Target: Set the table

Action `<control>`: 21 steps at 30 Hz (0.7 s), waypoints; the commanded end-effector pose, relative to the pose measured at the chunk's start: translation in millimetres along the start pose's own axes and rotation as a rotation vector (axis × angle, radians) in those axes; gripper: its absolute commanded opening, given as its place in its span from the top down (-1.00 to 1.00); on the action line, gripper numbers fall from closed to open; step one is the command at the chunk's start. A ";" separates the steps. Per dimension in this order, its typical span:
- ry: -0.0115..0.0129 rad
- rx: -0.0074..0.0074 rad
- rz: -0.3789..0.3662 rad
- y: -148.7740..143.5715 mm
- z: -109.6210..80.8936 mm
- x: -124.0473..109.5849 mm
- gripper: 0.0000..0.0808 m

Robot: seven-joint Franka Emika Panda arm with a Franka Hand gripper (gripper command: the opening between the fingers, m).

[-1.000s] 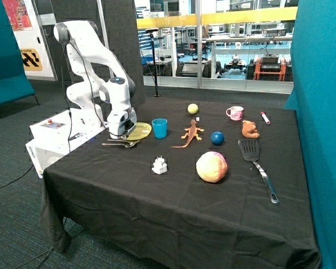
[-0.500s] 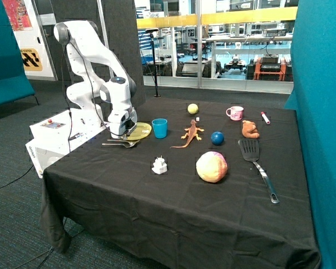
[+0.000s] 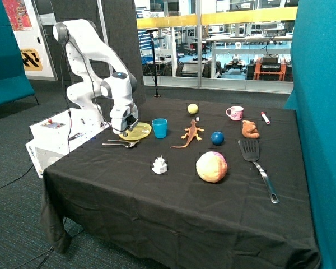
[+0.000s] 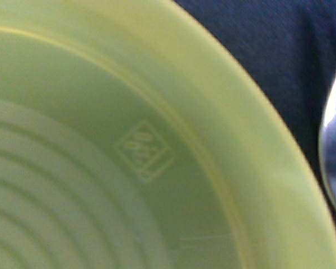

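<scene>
Yellow plate (image 3: 136, 132) lies flat at table (image 3: 173, 196) edge beside blue cup (image 3: 159, 128); spoon (image 3: 122, 144) just in front, long axis pointing in from that edge. Gripper (image 3: 126, 133) above plate rim, slightly higher than earlier; finger state cannot be told

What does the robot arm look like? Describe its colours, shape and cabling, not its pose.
The arm is glossy white with rounded, bulbous links and dark grey bands at the joints. A round joint cap near the wrist carries a small blue mark. A thin dark cable runs along the arm. The gripper, over the yellow plate, is a white block with darker parts underneath.
</scene>
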State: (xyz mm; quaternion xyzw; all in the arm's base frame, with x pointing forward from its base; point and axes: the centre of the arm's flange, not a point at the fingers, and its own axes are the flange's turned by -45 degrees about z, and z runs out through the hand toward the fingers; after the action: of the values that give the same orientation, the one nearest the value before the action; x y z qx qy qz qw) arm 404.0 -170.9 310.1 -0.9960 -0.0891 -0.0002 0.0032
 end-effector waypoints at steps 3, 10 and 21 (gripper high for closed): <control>-0.0012 -0.0062 -0.056 -28.5 -20.2 2.9 -0.29; -0.0013 -0.0062 -0.085 -38.8 -32.4 -14.4 -0.26; -0.0013 -0.0062 -0.078 -30.0 -37.1 -24.1 -0.25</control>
State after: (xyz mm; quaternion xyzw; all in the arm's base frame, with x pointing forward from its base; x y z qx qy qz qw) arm 385.1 -142.9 339.7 -0.9923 -0.1240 0.0010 0.0004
